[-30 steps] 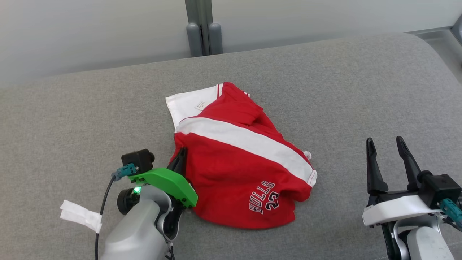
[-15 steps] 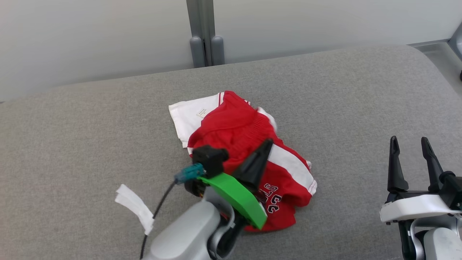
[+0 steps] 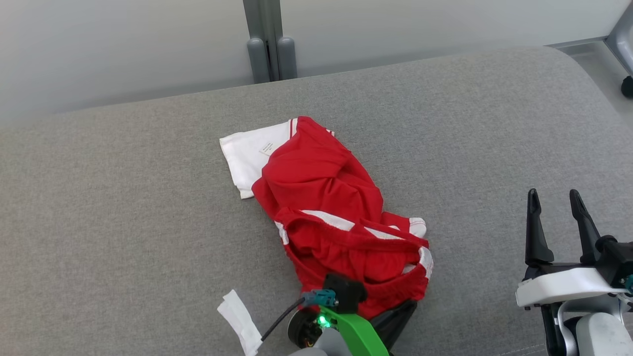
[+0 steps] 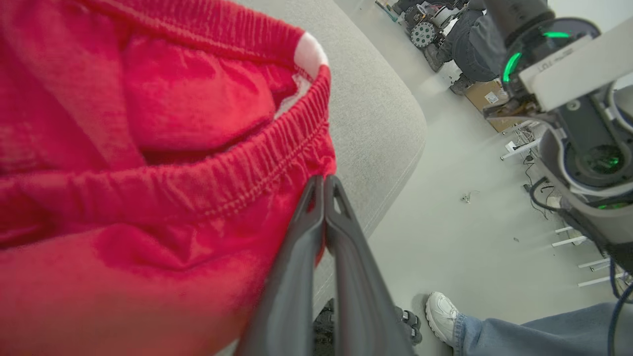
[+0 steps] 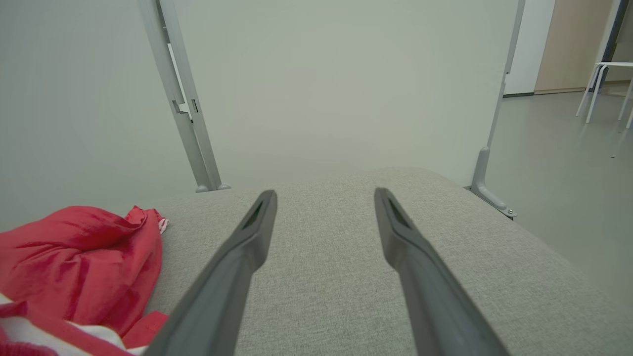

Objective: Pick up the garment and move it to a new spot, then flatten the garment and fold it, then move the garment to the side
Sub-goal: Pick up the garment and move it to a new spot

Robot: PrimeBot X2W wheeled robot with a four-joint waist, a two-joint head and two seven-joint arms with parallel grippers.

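**A:** How do the jaws stand?

**B:** The left gripper has its jaws clenched, with no gap between them. The tips bite the red cloth at the end of the elastic waistband, and I judge that a grasp on the garment. The right gripper has its jaws spread wide with nothing between them.

**A:** Which way does the garment lie from them?

**B:** In the head view the left jaws sit at bottom centre, on the garment's lower edge. The bunched heap runs up and leftward from there across the grey surface. Its long axis is diagonal, with the white panel toward the upper left and the waistband toward the lower right. The right gripper is at the lower right of the frame, well apart from the cloth. So the left arm is the nearer one, and the carry probably falls to it.

**A:** Is there anything to read?

**B:** There is a small label on the white panel, but its print is too small to make out. No other writing faces the camera. A white strip of tape hangs beside the left arm's cable at bottom centre, and I can see no writing on it.
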